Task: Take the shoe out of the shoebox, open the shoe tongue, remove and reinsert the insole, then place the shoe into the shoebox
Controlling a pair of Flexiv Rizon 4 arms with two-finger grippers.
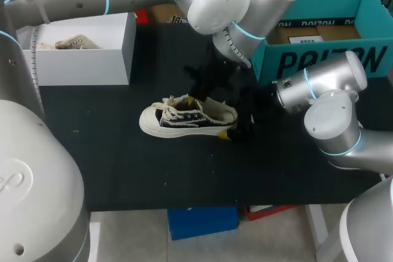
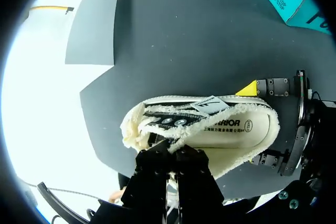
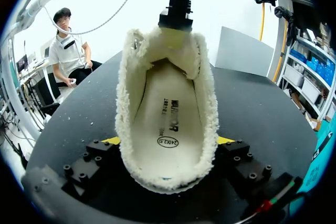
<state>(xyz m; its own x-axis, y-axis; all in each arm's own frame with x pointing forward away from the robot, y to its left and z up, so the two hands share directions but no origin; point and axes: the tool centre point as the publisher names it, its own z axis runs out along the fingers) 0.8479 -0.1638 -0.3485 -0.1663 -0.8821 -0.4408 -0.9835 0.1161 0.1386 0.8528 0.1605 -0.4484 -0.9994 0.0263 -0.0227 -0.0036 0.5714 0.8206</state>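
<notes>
A cream and black sneaker (image 1: 187,118) lies on its sole in the middle of the black table (image 1: 123,164), toe to the left. My left gripper (image 1: 193,97) comes down from above and is shut on the fuzzy-edged tongue (image 2: 173,139), seen in the left wrist view right at its black fingers (image 2: 157,163). My right gripper (image 3: 168,142) straddles the heel, and its yellow-tipped fingers (image 3: 111,140) press against both sides of the shoe. The cream insole (image 3: 168,124) lies flat inside the open shoe. The white shoebox (image 1: 86,65) stands at the back left with another shoe (image 1: 73,43) in it.
A teal carton (image 1: 319,59) stands open at the back right, close behind my right arm (image 1: 325,108). Bare black table stretches in front of the sneaker up to the front edge.
</notes>
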